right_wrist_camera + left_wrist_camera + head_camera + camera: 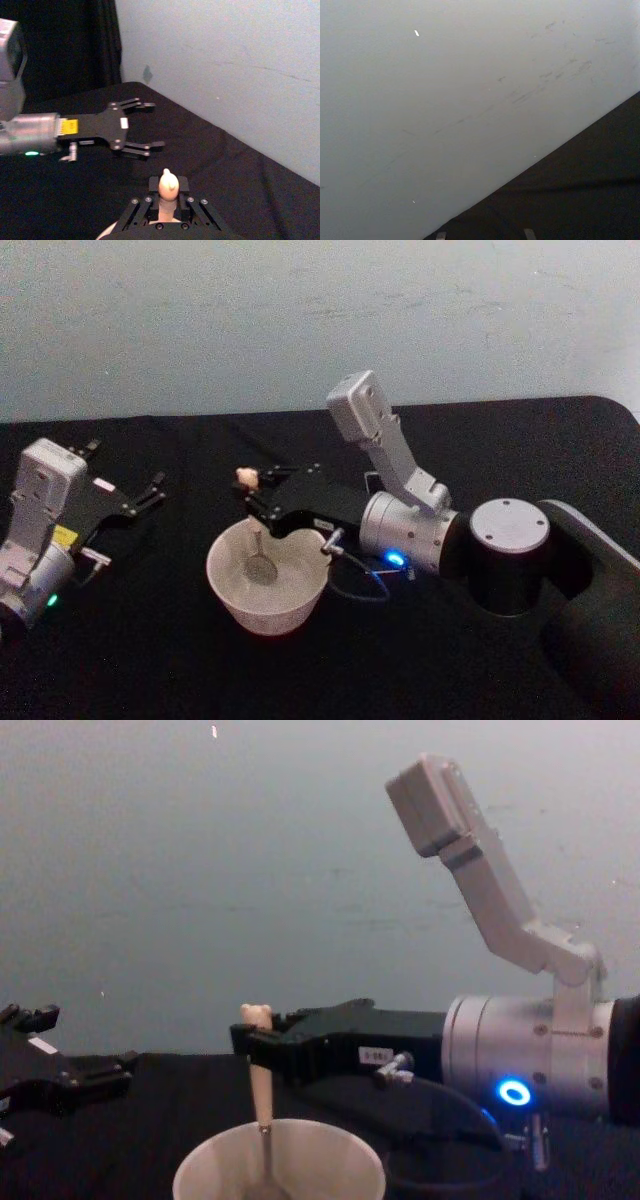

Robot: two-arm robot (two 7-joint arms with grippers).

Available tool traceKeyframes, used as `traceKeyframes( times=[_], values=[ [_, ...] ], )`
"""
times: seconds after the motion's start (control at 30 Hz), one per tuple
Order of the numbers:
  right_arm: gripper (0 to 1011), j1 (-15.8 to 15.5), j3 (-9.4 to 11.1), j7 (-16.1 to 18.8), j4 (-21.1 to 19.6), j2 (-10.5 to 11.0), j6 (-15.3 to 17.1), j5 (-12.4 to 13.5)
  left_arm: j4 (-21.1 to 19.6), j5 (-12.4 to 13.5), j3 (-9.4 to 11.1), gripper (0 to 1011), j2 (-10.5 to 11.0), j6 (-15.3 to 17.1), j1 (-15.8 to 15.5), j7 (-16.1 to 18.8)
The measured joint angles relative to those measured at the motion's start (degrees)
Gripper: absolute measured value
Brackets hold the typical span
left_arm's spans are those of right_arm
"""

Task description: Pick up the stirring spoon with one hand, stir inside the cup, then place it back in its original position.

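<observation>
**Spoon down in the cup: mind the wall, the rim and the high pinch**

Likeliest slip: shoving the cup (265, 618) across the black table (150, 670), or tipping it. Cause: sweeping the stirring spoon (262, 566) too wide and pressing its metal bowl hard against the wall. Looks light and unanchored, so probably easy to push.

Second worry: twisting of the handle between the fingers. Cause: a pinch taken high, just under the bear head, with the long thin neck levering below whenever the bowl drags on the floor.

Third: clipping the rim near 12 o'clock on the way out and pulling the cup along. Cause: lifting at a slant before centring.

Pose: right gripper (252, 496) reaching in from 3 o'clock, with the forearm close to level above the table. Closed firmly on the cream handle, held just over the cup's 12 o'clock edge. Spoon hanging near upright with a slight tilt, its bowl resting about mid-floor inside the cup. From the chest, seen dropping straight through the cup mouth, well inside the rim on both sides.

Left gripper (128, 466) parked at 9 o'clock of the cup, well apart from it. Spread wide, holding nothing.
</observation>
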Motion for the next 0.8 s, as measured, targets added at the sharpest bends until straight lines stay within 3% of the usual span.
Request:
traceKeyframes(
  times=[0.13, 0.4, 0.8],
  values=[
    [213, 0.29, 0.93, -0.09, 0.56, 0.18, 0.08, -0.19, 0.0, 0.0, 0.0, 1001, 0.0, 0.0, 0.0, 0.0],
    [213, -0.62, 2.81, 0.84, -0.83, 2.57, -0.17, -0.14, 0.0, 0.01, 0.0, 1001, 0.0, 0.0, 0.0, 0.0],
    [213, -6.42, 4.62, 4.78, -9.44, 9.77, 0.13, 3.82, 0.0, 0.0, 0.0, 1002, 0.0, 0.0, 0.0, 0.0]
  ],
)
